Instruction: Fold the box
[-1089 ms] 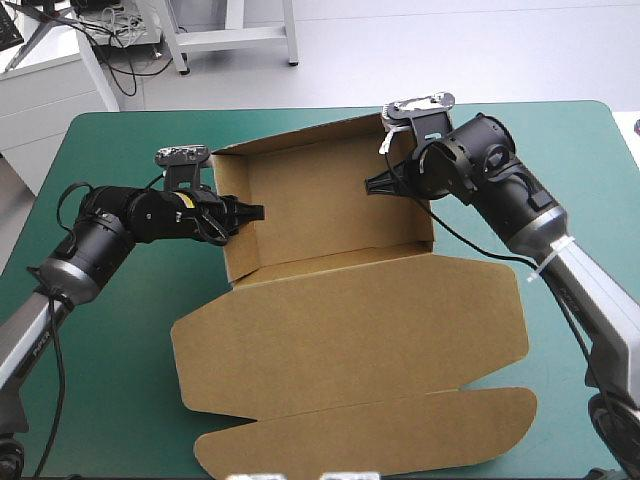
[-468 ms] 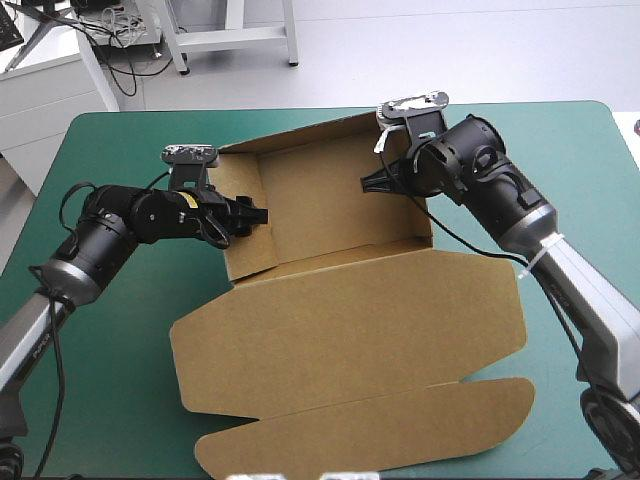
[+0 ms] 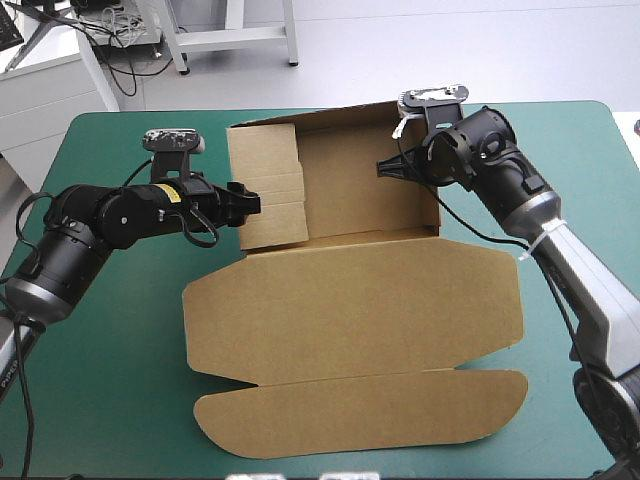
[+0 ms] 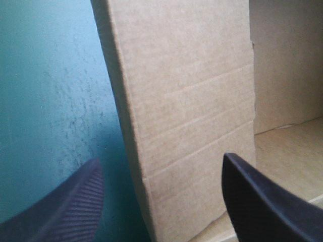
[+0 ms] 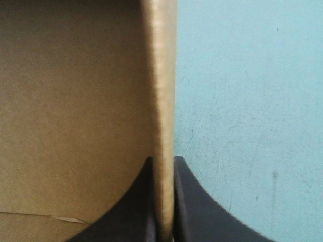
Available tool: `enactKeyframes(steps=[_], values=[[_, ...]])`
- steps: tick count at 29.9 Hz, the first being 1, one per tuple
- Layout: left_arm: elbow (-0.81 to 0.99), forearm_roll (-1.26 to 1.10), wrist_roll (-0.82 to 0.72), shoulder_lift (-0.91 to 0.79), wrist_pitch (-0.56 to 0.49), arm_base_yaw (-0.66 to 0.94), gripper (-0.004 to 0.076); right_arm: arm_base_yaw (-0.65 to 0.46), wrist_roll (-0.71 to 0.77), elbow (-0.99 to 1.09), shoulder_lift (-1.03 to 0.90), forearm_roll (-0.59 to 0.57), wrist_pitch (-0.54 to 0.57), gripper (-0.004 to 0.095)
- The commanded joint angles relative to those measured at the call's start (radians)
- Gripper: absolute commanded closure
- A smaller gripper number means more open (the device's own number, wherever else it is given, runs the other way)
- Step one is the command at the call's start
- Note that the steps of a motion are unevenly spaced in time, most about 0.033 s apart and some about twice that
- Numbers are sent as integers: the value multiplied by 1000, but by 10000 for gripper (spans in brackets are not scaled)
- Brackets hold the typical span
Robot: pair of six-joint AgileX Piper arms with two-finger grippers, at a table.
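The box (image 3: 355, 270) lies mid-table on the cover (image 3: 110, 360), its long axis running 9 to 3 o'clock. Its open tray (image 3: 365, 190) sits toward 12. The lid (image 3: 350, 320) is flat toward 6, and its tuck flap (image 3: 360, 420) lies nearest the 6 o'clock edge. The left wall (image 3: 268, 195), creased in bands, leans in over the tray floor.

The left arm comes in from 8 o'clock with its forearm level, pointing toward 3. The left gripper (image 3: 250, 203) is released, with one finger (image 4: 262, 201) inside the tray and the other outside over the cover, and the left wall between them.

The right arm rises from 5 o'clock and bends at the wrist to point toward 9. The right gripper (image 3: 385, 167) is clenched on the top edge of the upright right wall (image 5: 162, 75).
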Motion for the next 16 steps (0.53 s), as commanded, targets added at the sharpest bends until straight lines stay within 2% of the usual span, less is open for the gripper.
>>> enactKeyframes(steps=[1,10,16], values=[[-35,-20,-4,-36,-51,-6,248,-5,3,-30,-46,-20,-63,922],[-35,-27,-51,-7,-124,-6,248,-5,-13,-30,-46,64,-65,922],[-35,-23,-51,48,-131,-6,248,-5,-16,-30,-46,65,-67,922]])
